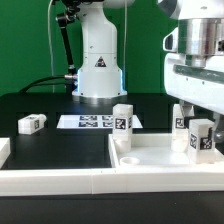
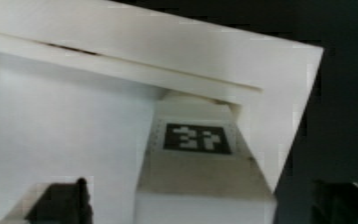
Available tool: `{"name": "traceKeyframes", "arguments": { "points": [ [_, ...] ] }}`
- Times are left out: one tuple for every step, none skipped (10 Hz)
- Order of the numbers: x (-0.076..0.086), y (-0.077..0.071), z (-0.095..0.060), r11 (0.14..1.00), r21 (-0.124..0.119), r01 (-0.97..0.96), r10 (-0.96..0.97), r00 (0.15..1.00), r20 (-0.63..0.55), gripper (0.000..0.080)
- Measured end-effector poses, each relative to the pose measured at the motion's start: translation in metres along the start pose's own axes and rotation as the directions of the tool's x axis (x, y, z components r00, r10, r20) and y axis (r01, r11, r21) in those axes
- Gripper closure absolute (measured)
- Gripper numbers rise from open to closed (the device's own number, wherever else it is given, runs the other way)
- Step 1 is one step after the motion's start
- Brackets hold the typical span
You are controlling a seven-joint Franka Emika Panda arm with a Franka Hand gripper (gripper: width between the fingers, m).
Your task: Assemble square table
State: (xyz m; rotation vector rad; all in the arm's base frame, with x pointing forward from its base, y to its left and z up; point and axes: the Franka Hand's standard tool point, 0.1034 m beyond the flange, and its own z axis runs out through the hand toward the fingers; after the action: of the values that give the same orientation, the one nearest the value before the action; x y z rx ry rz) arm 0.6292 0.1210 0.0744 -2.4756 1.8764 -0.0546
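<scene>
Now | end effector (image 1: pixel 200 122) with fingers spread apart, clamped on nothing, just above a leg (image 1: pixel 201 139) standing at the near right corner of the square slab (image 1: pixel 150 158) on the bench (image 1: pixel 55 150) | risk: leg perhaps not fully seated, could tilt or fall if brushed during retreat | spare leg (image 1: pixel 31 123) lying well apart from slab.

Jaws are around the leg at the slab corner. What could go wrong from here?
1. The jaws stand open on either side of the upright leg; retreating at a slant could clip it and tip it off the slab.
2. Neither view shows whether that leg is fully seated, so it may be loose.
3. Another leg lies on its side at the exterior view's far left, which may make it awkward to grasp.
</scene>
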Motion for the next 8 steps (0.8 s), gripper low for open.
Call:
{"name": "traceKeyframes", "arguments": {
  "points": [
    [-0.0007, -0.0022, -0.0009, 0.980, 0.012, 0.198, -0.198, 0.980, -0.009, 0.0172],
    [0.0007, -0.0036, -0.0007, 0.949, 0.020, 0.315, -0.314, 0.949, -0.017, 0.0153],
    [0.0032, -0.0034, 0.0002, 0.906, 0.017, 0.423, -0.422, 0.906, -0.020, 0.0153],
    [0.0035, -0.0033, 0.0003, 0.885, 0.016, 0.466, -0.465, 0.885, -0.021, 0.0150],
    [0.0037, -0.0033, 0.0004, 0.865, 0.015, 0.501, -0.501, 0.865, -0.022, 0.0150],
    [0.0046, -0.0031, 0.0004, 0.818, 0.010, 0.576, -0.575, 0.817, -0.025, 0.0150],
    [0.0046, -0.0032, 0.0004, 0.766, 0.005, 0.642, -0.642, 0.766, -0.031, 0.0150],
    [0.0021, -0.0034, 0.0013, 0.698, -0.008, 0.716, -0.715, 0.697, -0.050, 0.0150]
  ]
}}
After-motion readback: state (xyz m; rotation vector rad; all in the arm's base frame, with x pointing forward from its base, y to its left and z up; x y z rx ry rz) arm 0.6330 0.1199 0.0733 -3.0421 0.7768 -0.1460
